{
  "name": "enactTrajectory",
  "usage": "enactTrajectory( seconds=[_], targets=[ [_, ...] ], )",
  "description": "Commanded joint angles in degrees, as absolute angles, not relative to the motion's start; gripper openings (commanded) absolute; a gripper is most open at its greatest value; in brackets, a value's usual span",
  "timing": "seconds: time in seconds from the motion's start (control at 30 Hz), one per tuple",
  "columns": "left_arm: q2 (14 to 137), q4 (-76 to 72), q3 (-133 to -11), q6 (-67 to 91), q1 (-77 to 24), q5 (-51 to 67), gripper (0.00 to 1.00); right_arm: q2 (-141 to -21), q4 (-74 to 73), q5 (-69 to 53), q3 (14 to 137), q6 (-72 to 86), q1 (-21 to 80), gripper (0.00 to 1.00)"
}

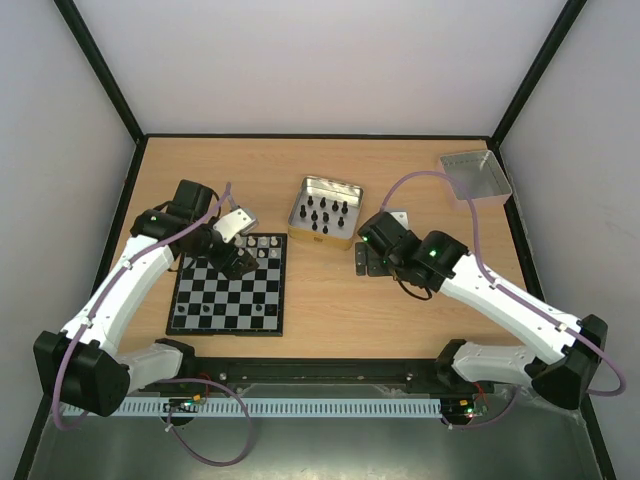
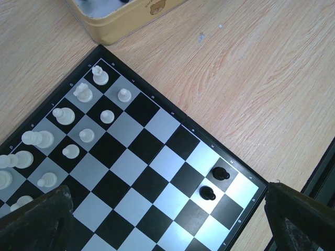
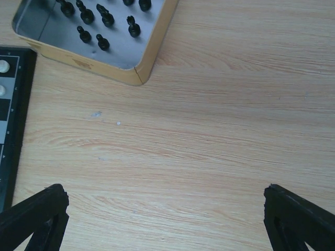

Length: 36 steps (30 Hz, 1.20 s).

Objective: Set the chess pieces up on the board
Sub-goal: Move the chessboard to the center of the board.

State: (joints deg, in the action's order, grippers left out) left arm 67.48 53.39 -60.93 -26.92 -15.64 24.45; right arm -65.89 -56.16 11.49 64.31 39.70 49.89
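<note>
Roughly halfway, I judge. Whites [image 2: 82, 92] and two blacks [image 2: 220, 173] stand under my left gripper [image 2: 167, 209]; other blacks [image 3: 104, 15] wait in the tin [image 3: 152, 47] past my right gripper [image 3: 165, 193] — both spread, empty.

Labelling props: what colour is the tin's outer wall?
Tan-gold; the tin shows best in left wrist view.

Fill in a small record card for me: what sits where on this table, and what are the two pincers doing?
Chessboard: on the wooden table, before the left arm
White pieces: two rows along the board's far edge
Black pieces: at least two on the board by its near right corner; more standing in the open tin
Left pincer: open, empty, over the board
Right pincer: open, empty, over bare table beside the tin
Grey tray: table's far right corner
</note>
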Motion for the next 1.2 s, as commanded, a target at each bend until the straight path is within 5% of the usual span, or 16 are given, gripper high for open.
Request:
enactTrajectory(
  seconds=[0.0, 0.73, 1.17],
  targets=[
    [67.5, 53.4, -60.6, -26.1, -15.8, 24.2, 0.99, -66.6, -56.2, 14.4, 65.3, 39.4, 50.1, 0.97],
    [66.0, 49.5, -56.8, -23.5, -14.1, 12.0, 0.99, -75.5, -54.3, 12.4, 71.7, 36.7, 50.1, 0.97],
    [72.2, 53.0, -60.3, -30.6, 17.6, 22.1, 0.92, -106.7, -55.2, -0.3, 97.3, 32.1, 40.6, 0.93]
  ],
)
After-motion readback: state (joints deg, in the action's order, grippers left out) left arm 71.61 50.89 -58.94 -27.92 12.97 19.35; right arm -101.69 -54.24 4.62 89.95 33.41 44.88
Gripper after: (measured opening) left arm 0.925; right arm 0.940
